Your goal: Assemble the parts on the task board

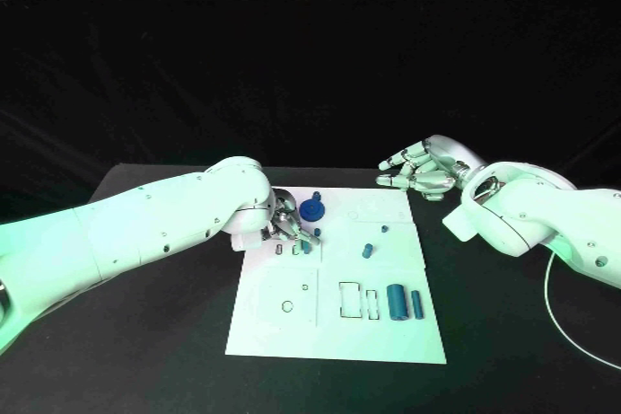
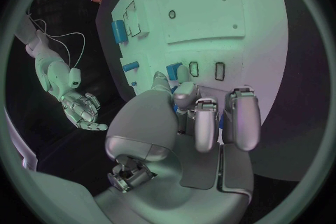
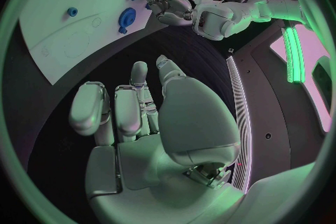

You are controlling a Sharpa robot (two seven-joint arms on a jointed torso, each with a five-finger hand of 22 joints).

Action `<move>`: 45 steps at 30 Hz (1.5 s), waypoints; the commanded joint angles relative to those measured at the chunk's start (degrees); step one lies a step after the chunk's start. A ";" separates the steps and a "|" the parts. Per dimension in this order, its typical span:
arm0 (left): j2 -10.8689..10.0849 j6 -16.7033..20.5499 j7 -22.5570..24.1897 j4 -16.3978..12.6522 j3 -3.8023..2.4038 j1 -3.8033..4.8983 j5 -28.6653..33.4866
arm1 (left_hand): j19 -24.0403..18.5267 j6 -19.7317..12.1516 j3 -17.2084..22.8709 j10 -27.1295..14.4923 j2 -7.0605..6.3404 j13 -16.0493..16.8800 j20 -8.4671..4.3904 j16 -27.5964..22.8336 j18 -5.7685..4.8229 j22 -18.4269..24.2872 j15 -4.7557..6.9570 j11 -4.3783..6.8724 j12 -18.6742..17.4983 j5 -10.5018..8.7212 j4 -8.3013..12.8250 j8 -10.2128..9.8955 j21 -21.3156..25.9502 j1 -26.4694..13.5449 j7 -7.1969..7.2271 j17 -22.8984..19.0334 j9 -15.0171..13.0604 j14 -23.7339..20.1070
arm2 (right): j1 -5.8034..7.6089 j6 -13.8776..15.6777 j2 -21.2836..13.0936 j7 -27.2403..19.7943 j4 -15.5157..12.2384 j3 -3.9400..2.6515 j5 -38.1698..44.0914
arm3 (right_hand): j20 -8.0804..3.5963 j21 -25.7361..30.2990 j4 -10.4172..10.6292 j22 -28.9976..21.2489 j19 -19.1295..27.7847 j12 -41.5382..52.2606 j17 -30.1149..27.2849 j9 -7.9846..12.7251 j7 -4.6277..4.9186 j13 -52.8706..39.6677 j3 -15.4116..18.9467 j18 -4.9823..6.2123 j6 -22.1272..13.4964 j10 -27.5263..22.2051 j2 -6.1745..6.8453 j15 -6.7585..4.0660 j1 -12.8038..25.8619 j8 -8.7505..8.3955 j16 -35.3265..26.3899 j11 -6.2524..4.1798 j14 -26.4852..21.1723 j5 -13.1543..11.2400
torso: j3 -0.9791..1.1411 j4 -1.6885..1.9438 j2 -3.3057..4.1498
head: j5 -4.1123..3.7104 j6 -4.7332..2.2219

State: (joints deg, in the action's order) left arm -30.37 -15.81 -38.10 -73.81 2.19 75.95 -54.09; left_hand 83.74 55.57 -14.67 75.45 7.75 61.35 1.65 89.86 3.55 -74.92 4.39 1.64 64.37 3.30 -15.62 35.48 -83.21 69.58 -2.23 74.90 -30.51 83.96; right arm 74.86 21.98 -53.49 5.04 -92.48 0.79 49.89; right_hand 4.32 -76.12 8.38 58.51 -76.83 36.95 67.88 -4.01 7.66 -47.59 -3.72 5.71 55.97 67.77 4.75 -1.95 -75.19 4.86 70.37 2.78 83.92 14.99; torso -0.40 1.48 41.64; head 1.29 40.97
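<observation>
**benchwatcher:** Task board sits flat in the middle of the black table, white plate with the blue parts scattered on it. Two blue blocks stand side by side near its right edge, a small blue peg lies mid-board, and a round blue knob sits up at the far end. Where's the left hand at?

**gearhead_22:** Left hand is down over the board's far-left part, arm reaching in low from the left. In the left wrist view its fingers are curled forward close together, tips pointing at the board next to a small blue part and two slot outlines. Can't tell if it's actually pinching that piece or just touching near it.

**benchwatcher:** And the right?

**gearhead_22:** Right hand hovers off the board past its far-right corner, palm turned toward the board. Fingers loosely bent and a bit apart, nothing in them.
</observation>
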 commanded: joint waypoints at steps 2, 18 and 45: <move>0.32 -1.23 -0.04 0.29 0.00 -0.03 1.05 | 0.68 -0.40 0.35 0.00 0.17 -0.05 -0.15 0.14 -0.94 -3.06 0.51 0.00 0.16 0.35 0.25 0.43 -0.18 0.72 0.01 15.10 -0.22 6.04 | 0.01 -0.97 -0.04 0.18 -0.01 0.00 0.71 | -0.15 0.35 0.03 -0.04 0.43 -0.19 -0.03 -0.07 0.05 0.06 0.43 0.40 0.35 0.26 -0.48 0.11 0.07 0.33 -0.10 -0.19 1.72 0.37 | 0.01 -0.01 0.01 | -0.06 0.06; 0.67 -1.20 -0.03 0.72 0.02 -0.07 1.10 | 0.63 -1.24 4.25 -0.13 2.22 0.07 -0.23 0.14 -0.95 -3.28 0.63 0.15 0.15 0.44 2.20 0.62 -0.21 4.90 0.18 15.10 -1.55 6.04 | 0.01 -1.46 0.00 0.12 0.00 0.02 0.70 | -0.15 0.35 0.03 -0.04 0.43 -0.19 -0.03 -0.07 0.05 0.06 0.43 0.40 0.35 0.26 -0.48 0.11 0.07 0.33 -0.10 -0.19 1.72 0.37 | 0.02 0.01 0.02 | -0.07 0.17; -0.62 -1.81 0.03 -0.31 0.08 -0.13 0.69 | 0.15 -2.25 41.13 -0.58 -11.00 -1.77 -0.05 0.14 -0.77 -3.13 0.55 -0.12 -2.76 5.53 10.46 -2.32 0.48 5.66 -1.17 15.10 -3.21 6.04 | -0.01 -2.13 0.25 0.21 0.17 0.17 0.34 | -0.16 0.38 0.13 -0.04 0.42 0.07 0.02 -0.07 0.04 -0.06 0.53 0.40 0.39 0.42 -0.61 0.10 0.13 0.37 -0.09 -0.20 1.74 0.67 | 0.02 0.05 0.04 | -0.05 0.40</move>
State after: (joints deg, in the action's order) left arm -30.86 -17.82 -37.95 -73.86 2.12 76.06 -53.17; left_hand 83.95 53.22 15.27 74.54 -1.89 59.51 1.44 89.86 3.55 -74.91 5.22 1.72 61.86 9.27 -13.52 32.80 -82.98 77.01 -2.80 74.93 -33.39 83.99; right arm 74.86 20.53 -53.32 5.18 -92.35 0.96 50.02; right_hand 4.32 -76.12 8.54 58.51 -76.83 36.95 67.88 -4.00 7.65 -47.60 -3.56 5.71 55.97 67.99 4.75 -1.95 -75.19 4.86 70.38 2.58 83.92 15.31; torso -0.38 1.53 41.67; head 1.18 41.42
